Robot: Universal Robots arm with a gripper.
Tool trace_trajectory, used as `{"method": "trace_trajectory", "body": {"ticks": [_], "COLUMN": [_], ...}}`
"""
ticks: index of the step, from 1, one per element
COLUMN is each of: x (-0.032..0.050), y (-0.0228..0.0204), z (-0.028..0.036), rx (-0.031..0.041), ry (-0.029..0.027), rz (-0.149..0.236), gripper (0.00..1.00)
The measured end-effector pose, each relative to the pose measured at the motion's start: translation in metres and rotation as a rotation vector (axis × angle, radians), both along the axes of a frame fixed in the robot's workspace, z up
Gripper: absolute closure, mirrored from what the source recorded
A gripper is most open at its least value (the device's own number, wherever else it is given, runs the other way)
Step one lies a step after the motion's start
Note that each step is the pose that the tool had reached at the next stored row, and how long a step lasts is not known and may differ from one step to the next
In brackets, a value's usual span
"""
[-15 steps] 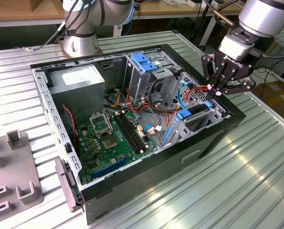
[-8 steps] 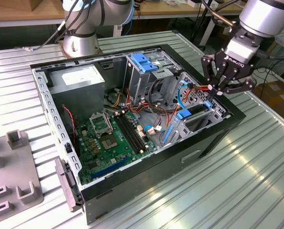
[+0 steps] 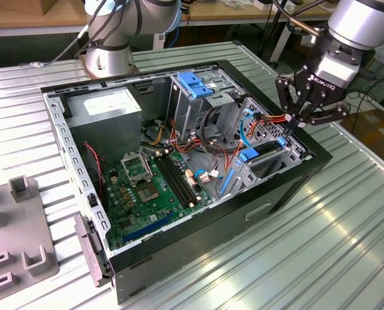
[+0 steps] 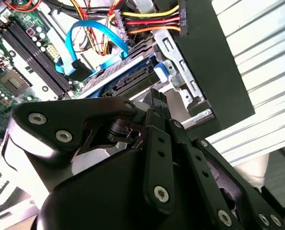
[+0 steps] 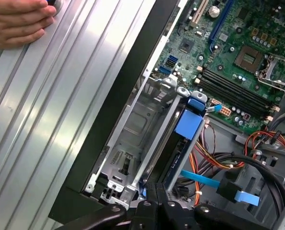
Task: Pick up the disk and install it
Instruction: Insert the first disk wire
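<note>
The disk (image 3: 264, 153) stands on edge in the drive bay at the exterior view's right end of the open computer case (image 3: 288, 187). Its blue bracket (image 5: 188, 123) shows only at the two ends of its top edge, and its grey body with blue rim (image 4: 125, 76) lies inside the metal bay. My gripper (image 3: 295, 126) hangs straight above the bay's far end with its fingers shut together. The fingertips (image 4: 155, 98) sit at the end of the disk by the blue bracket, and I cannot tell if they touch it. The finger bases (image 5: 156, 194) rise just behind the disk's end.
A green motherboard (image 3: 150, 187) lies on the case floor, with a grey power supply (image 3: 106, 108) and a blue-handled cage (image 3: 195, 85) behind it. Coloured cables (image 4: 147, 21) cross near the bay. A person's hand (image 5: 17, 21) rests on the ribbed table. A grey fixture (image 3: 17, 239) stands at the exterior view's left.
</note>
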State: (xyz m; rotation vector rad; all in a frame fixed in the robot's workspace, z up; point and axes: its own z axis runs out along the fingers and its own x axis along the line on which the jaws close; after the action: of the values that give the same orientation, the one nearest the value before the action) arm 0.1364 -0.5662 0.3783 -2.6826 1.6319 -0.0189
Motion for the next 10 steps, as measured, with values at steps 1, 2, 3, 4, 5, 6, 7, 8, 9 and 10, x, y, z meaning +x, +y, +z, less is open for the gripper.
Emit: {"method": "trace_trajectory", "body": {"ticks": [1, 2, 3, 4, 5, 6, 7, 8, 9, 10], "x": [0.0012, 0.0038, 0.0063, 0.0078, 0.0083, 0.0086, 0.0088, 0.0092, 0.0095, 0.0096], "y": [0.0000, 0.0000, 0.0000, 0.0000, 0.0001, 0.0001, 0.0000, 0.0000, 0.0000, 0.0000], "z": [0.0000, -0.0001, -0.0001, -0.0001, -0.0001, -0.0001, -0.0002, -0.0002, -0.0001, -0.0001], "rx": [0.0000, 0.0000, 0.0001, 0.0000, 0.0000, 0.0000, 0.0001, 0.0000, 0.0000, 0.0000], "ry": [0.0000, 0.0000, 0.0000, 0.0000, 0.0000, 0.0000, 0.0000, 0.0000, 0.0000, 0.0000], "rz": [0.008, 0.022, 0.035, 0.045, 0.055, 0.067, 0.075, 0.084, 0.101, 0.113], "gripper": [0.89, 0.84, 0.83, 0.83, 0.83, 0.76, 0.76, 0.76, 0.76, 0.75]}}
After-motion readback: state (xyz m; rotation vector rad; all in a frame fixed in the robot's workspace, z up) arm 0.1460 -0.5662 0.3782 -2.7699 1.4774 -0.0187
